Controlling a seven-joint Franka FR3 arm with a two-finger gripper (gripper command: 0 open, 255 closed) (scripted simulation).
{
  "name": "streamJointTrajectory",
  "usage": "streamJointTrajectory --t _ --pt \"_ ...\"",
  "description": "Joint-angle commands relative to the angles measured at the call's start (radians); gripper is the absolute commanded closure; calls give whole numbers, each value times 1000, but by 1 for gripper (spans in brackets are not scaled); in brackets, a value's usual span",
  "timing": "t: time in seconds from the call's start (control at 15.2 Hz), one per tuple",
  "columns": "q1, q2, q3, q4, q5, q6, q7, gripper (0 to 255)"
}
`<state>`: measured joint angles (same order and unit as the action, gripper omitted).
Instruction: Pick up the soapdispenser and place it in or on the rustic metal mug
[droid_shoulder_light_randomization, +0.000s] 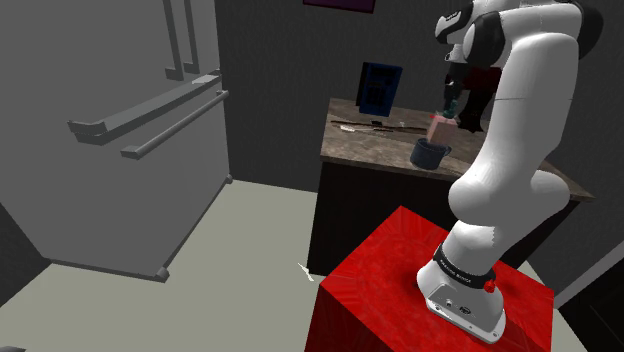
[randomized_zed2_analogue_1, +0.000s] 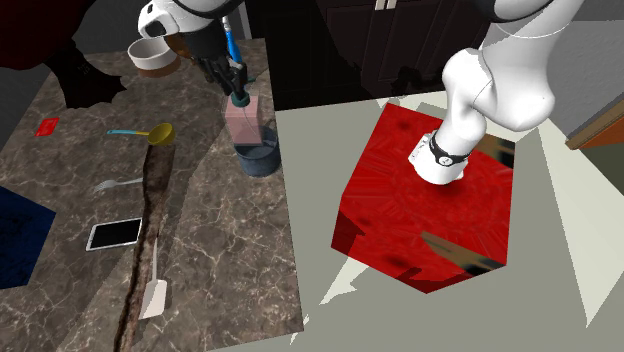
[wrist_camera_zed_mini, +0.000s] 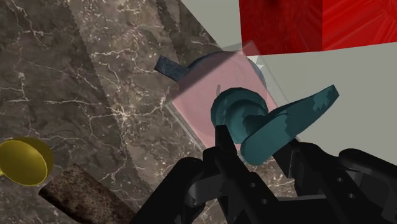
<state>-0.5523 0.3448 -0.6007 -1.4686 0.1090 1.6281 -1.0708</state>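
Observation:
The soap dispenser (randomized_zed2_analogue_1: 244, 122) has a pink see-through body (wrist_camera_zed_mini: 207, 95) and a teal pump head (wrist_camera_zed_mini: 270, 127). It stands upright with its base at the mouth of the dark blue mug (randomized_zed2_analogue_1: 258, 160), which sits near the counter edge facing the stand. My gripper (randomized_zed2_analogue_1: 238, 92) comes down from above and is shut on the pump's neck; in the wrist view the black fingers (wrist_camera_zed_mini: 219, 143) clasp the teal neck. Beneath the pink body, the mug's handle (wrist_camera_zed_mini: 170, 65) sticks out. In the shoulder view the dispenser (droid_shoulder_light_randomization: 438, 128) sits directly over the mug (droid_shoulder_light_randomization: 430, 153).
On the marble counter (randomized_zed2_analogue_1: 220, 260) lie a yellow spoon (randomized_zed2_analogue_1: 160, 132), a fork (randomized_zed2_analogue_1: 118, 184), a white phone (randomized_zed2_analogue_1: 114, 234), a red card (randomized_zed2_analogue_1: 47, 126) and a pale spatula (randomized_zed2_analogue_1: 153, 298). A bowl (randomized_zed2_analogue_1: 152, 55) stands behind my gripper. The red stand (randomized_zed2_analogue_1: 430, 200) and a fridge (droid_shoulder_light_randomization: 120, 130) flank the counter.

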Motion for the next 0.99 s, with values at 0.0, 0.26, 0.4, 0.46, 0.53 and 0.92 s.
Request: streamJointTrajectory --t 0.0,0.26,0.4,0.46,0.53,0.92 --pt "0 2 0 -8 0 3 0 255" --pt "0 2 0 -8 0 3 0 255" --pt "1 0 0 -12 -1 6 -1 0" --pt "1 -2 0 -14 -2 6 0 0" --pt "1 0 0 -12 -1 6 0 0" --pt "-31 46 1 180 20 -144 -8 0"
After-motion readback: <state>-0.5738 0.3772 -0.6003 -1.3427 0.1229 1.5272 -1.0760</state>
